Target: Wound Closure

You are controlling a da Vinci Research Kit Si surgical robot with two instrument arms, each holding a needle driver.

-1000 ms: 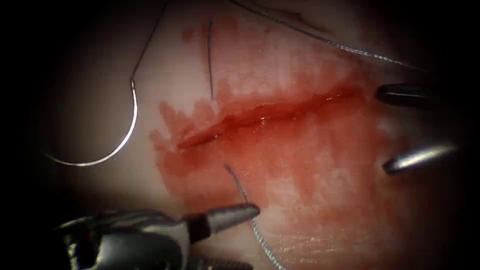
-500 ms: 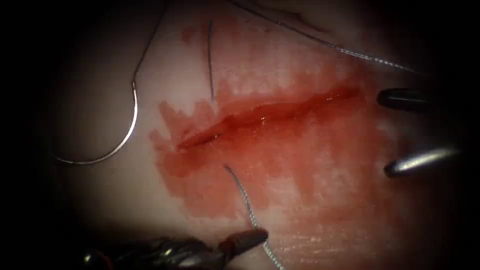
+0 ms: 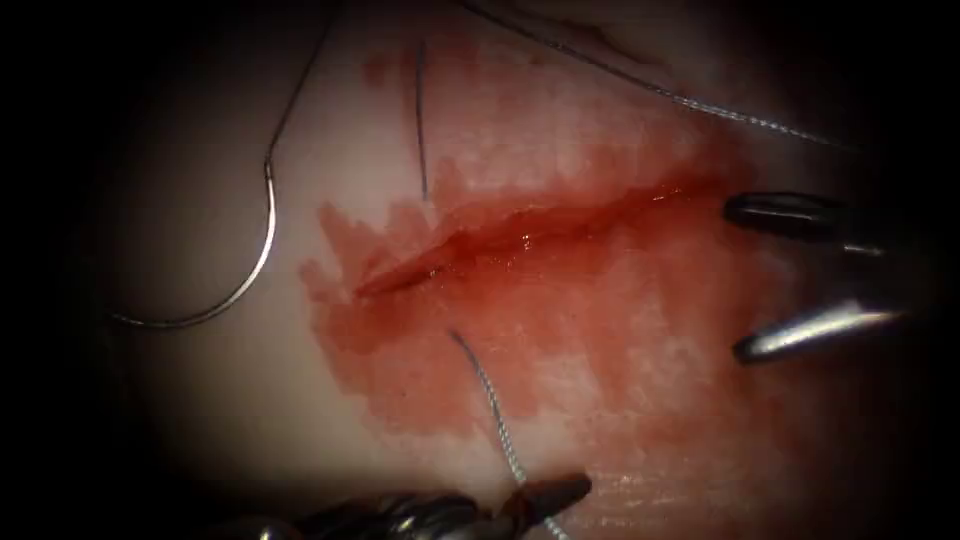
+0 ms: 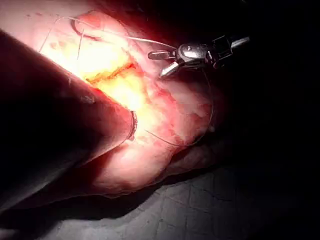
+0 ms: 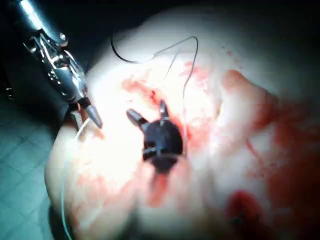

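Note:
The cut (image 3: pixel 540 230) runs across the red-stained tissue (image 3: pixel 640 380). The curved needle (image 3: pixel 250 275) lies free on the tissue left of the cut, held by neither tool. Its thread (image 3: pixel 420 120) enters the tissue above the cut and comes out below it. That lower strand (image 3: pixel 490 400) leads to my left tool (image 3: pixel 550 495), whose jaws are open around it. My right tool (image 3: pixel 735 280) hovers at the cut's right end, jaws wide open and holding nothing. The right wrist view shows the right tool (image 5: pixel 146 111) above the tissue and the left tool (image 5: pixel 92 122) on the thread.
A second strand of thread (image 3: pixel 700 105) crosses the far right of the tissue. Red fluid (image 3: pixel 400 350) stains the surface around the cut. In the left wrist view the right tool (image 4: pixel 157 65) hangs over the tissue, which rests on a grey mat (image 4: pixel 200 210).
My left tool has slid down and to the right along the lower strand. My right tool has moved left towards the cut's end, its jaws still wide open. The needle has not moved.

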